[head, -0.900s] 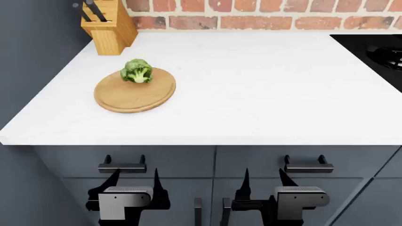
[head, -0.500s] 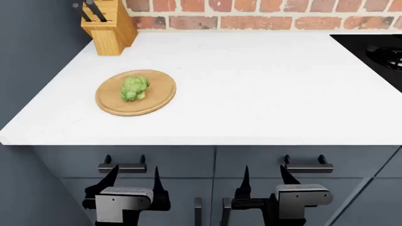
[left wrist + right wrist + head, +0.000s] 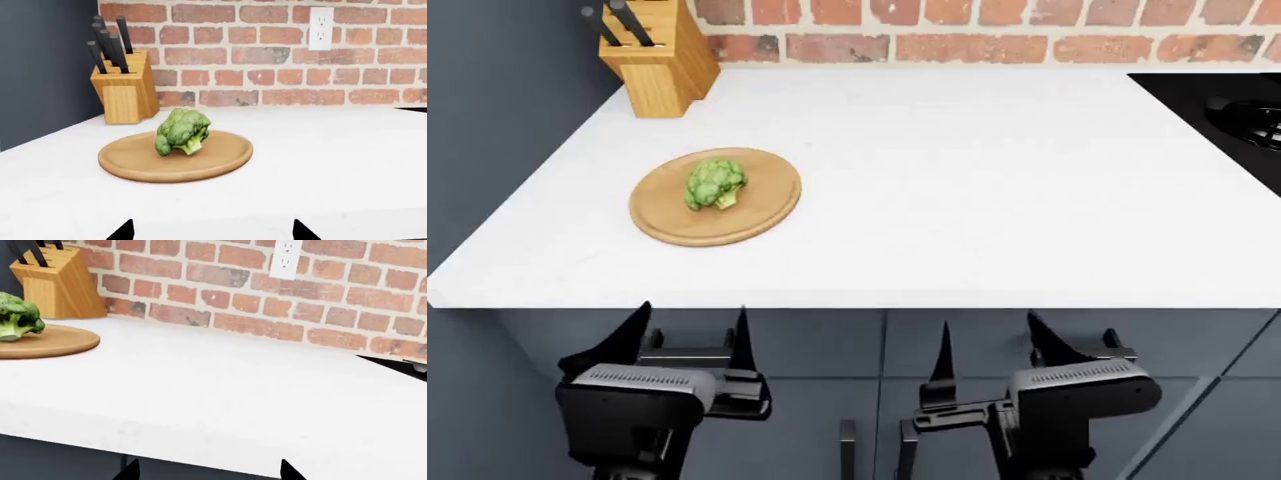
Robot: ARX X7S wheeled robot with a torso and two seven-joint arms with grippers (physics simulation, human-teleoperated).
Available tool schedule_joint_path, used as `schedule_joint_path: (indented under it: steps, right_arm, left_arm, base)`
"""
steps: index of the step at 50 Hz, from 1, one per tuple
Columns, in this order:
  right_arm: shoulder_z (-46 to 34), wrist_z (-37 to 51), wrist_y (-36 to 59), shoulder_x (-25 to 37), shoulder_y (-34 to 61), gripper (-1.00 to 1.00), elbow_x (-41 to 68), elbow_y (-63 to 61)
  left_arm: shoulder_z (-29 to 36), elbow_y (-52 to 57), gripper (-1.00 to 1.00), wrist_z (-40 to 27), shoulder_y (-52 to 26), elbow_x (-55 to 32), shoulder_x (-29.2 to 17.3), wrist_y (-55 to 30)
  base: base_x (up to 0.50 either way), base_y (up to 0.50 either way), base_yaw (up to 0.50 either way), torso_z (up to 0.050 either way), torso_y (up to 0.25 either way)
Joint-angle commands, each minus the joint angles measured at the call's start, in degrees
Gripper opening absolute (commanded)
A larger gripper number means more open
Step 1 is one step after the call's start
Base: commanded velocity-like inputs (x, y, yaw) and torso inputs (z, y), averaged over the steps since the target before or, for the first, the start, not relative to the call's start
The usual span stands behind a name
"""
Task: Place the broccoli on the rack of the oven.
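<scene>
white counter (image 3: pixel 961 180) — broccoli (image 3: pixel 714 183) on round wooden board (image 3: pixel 761 215) — both tools (image 3: pixel 687 330) (image 3: pixel 988 335) released

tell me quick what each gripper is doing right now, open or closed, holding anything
Left gripper: open, holding nothing, below the counter edge.
Right gripper: open, holding nothing.
The broccoli lies on the cutting board, untouched.

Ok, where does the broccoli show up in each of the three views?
Head view: broccoli on the round board, left part of the counter.
Left wrist view: mid-frame, on the board, knife block behind it.
Right wrist view: cut by the picture's edge, on the board, beside the block.
Shared landmark: the knife block.
</scene>
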Motion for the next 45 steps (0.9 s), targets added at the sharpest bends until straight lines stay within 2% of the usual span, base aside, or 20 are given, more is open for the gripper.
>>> schedule_joint_path:
  steps: [1, 2, 8, 11, 14, 15, 17, 20, 22, 25, 27, 29, 34, 45]
  right_arm:
    - [-2.0, -0.1, 11.7, 2.7, 1.6, 1.0, -3.1, -11.1]
    - [-1.3, -0.2, 13.2, 2.7, 1.7, 1.0, -2.6, -12.1]
    - [-0.6, -2.8, 23.7, 3.5, 4.5, 1.0, -1.4, -19.2]
    - [1.4, -5.8, 30.7, 3.1, 7.0, 1.0, 2.2, -23.5]
    - [4.0, -8.0, 34.1, 2.2, 8.4, 1.0, 5.4, -25.7]
    - [5.1, -8.4, 34.5, 1.8, 8.8, 1.0, 6.3, -26.1]
    - [6.6, -9.5, 38.0, 1.3, 10.9, 1.0, 8.3, -28.2]
    - [8.5, -10.0, 43.8, 1.4, 14.1, 1.0, 11.0, -30.7]
    - [9.1, -6.1, 44.9, 3.8, 15.5, 1.0, 16.6, -30.8]
    - [10.0, 9.4, 44.4, 12.3, 18.2, 1.0, 36.5, -30.7]
    - [9.7, 15.7, 43.3, 15.8, 19.2, 1.0, 43.6, -30.7]
    - [8.7, 18.4, 42.3, 17.6, 19.4, 1.0, 46.0, -30.6]
    - [7.6, 23.3, 41.8, 20.6, 20.9, 1.0, 50.8, -30.5]
    - [6.5, 25.4, 40.9, 22.5, 21.7, 1.0, 53.3, -29.5]
  left_arm:
    - [-1.6, 9.9, 1.0, 0.1, -3.1, -5.1, -2.4, -10.4]
    - [-2.5, 11.4, 1.0, -0.1, -4.5, -7.6, -2.7, -15.4]
    - [-3.1, 15.1, 1.0, 0.7, -6.9, -9.7, -5.6, -21.3]
    - [-4.9, 18.1, 1.0, 1.0, -9.6, -13.5, -6.7, -27.2]
    - [-6.1, 16.9, 1.0, 0.3, -12.3, -15.1, -6.2, -29.8]
    - [-8.2, 16.9, 1.0, 0.1, -13.7, -18.7, -5.6, -34.8]
    - [-9.9, 17.1, 1.0, -0.5, -15.6, -20.7, -5.5, -38.0]
    - [-10.4, 17.6, 1.0, -0.7, -16.9, -21.1, -6.0, -38.6]
    - [-10.4, 17.6, 1.0, -0.8, -17.4, -20.9, -6.4, -38.4]
    - [-10.4, 18.4, 1.0, -0.5, -17.3, -20.8, -6.9, -37.6]
    - [-11.2, 18.7, 1.0, -0.2, -17.3, -21.8, -6.6, -37.5]
    - [-11.1, 19.1, 1.0, 0.2, -17.2, -21.7, -6.9, -36.6]
    - [-12.6, 18.5, 1.0, 0.2, -18.6, -25.2, -6.7, -40.5]
    - [-12.4, 18.1, 1.0, -0.4, -19.2, -25.9, -7.0, -41.1]
  base:
    - [0.0, 0.0, 0.0, 0.0, 0.0]
    - [0.0, 0.0, 0.0, 0.0, 0.0]
    - [0.0, 0.0, 0.0, 0.0, 0.0]
    - [0.0, 0.0, 0.0, 0.0, 0.0]
    - [0.0, 0.0, 0.0, 0.0, 0.0]
    - [0.0, 0.0, 0.0, 0.0, 0.0]
    - [0.0, 0.0, 0.0, 0.0, 0.0]
    - [0.0, 0.0, 0.0, 0.0, 0.0]
    - [0.0, 0.0, 0.0, 0.0, 0.0]
    - [0.0, 0.0, 0.0, 0.0, 0.0]
    - [0.0, 0.0, 0.0, 0.0, 0.0]
    - [0.0, 0.0, 0.0, 0.022, 0.0]
    - [0.0, 0.0, 0.0, 0.046, 0.0]
    - [0.0, 0.0, 0.0, 0.05, 0.0]
